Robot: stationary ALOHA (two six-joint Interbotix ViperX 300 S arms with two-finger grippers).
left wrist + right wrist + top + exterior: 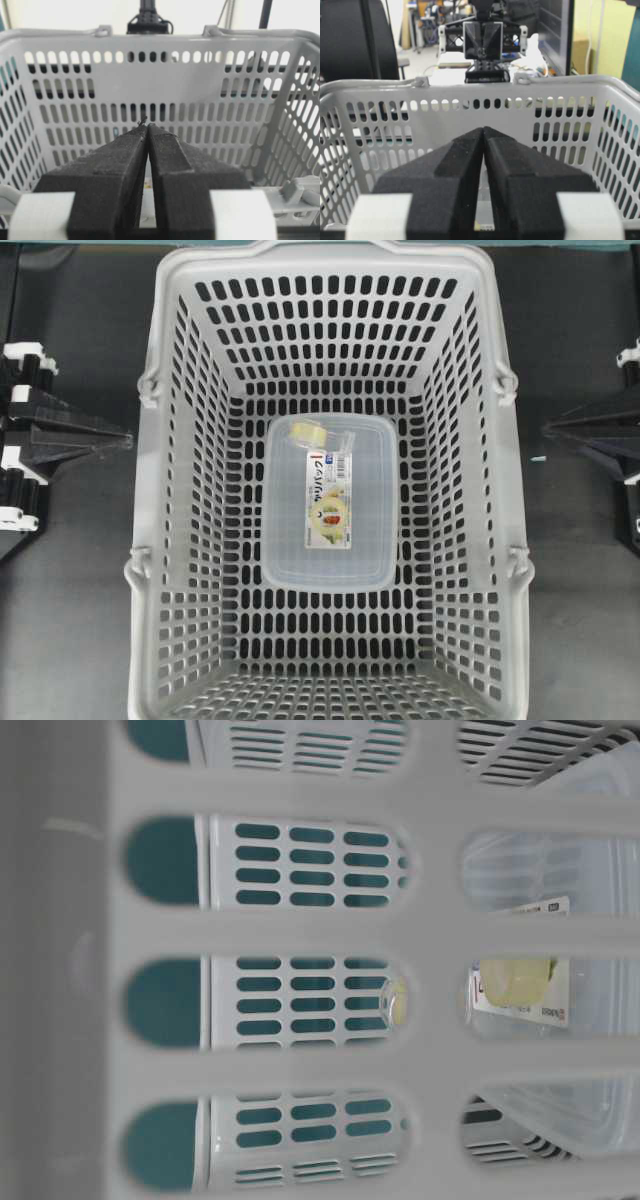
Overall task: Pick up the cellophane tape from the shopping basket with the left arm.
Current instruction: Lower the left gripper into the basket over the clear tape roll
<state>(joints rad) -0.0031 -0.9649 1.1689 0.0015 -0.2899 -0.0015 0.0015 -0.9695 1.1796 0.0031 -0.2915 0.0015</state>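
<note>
Left gripper [128, 441] sits outside the shopping basket [160, 490], parked at the basket's 9 o'clock in the overhead view, its tip aimed at the near wall. Its wrist view shows the two black fingers pressed together with nothing between them. Across the basket at 3 o'clock the right gripper [548, 430] is parked the same way, also closed and empty.

From the left gripper, the cellophane tape [318, 432] lies toward 3 o'clock and lower down, inside the basket. It rests on the lid of a clear plastic container [330, 540] on the basket floor, at the container's 12 o'clock end and a little toward the left arm's side. That makes the left arm slightly the nearer of the two, by my reading. The tape's wrapper runs roughly from 9 to 3 o'clock.

Reaching it likely means rising over the rim, opening, then descending almost straight down between the walls.
</note>
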